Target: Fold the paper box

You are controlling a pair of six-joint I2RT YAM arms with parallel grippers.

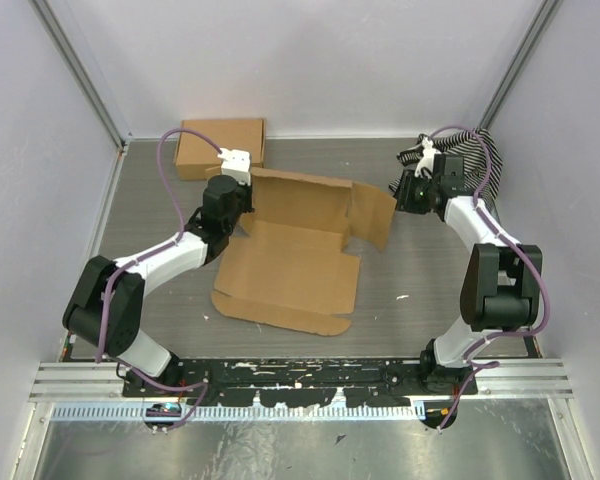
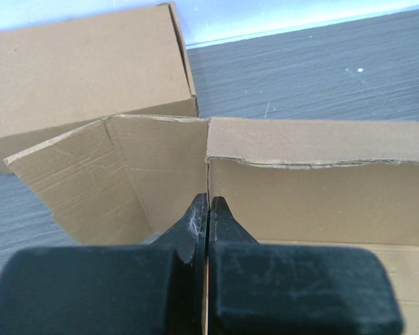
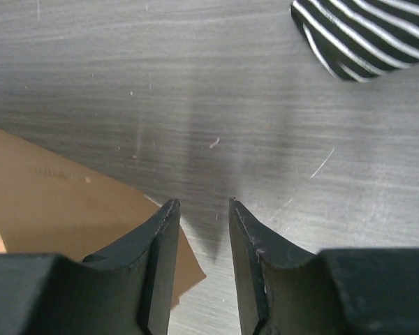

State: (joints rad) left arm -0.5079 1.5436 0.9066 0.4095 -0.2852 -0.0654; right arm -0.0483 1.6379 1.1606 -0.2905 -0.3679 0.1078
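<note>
Grey table (image 1: 410, 270), white walls. We see the paper box (image 1: 290, 270) mid-table with its base flat and its rear panel and side flaps raised. Left arm stretched forward, left gripper (image 2: 208, 209) clenched at the slit between rear panel and left flap, likely to tuck it. Whether it pinches cardboard, we cannot tell. Right arm bent, right gripper (image 3: 204, 204) parted, empty, low beside the right flap. Behind: small box (image 1: 220, 145), striped cloth (image 1: 475, 150).

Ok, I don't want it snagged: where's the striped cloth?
In the top view the cloth lies in the far right corner, just behind the right tool; the right wrist view shows its edge upper right.
</note>
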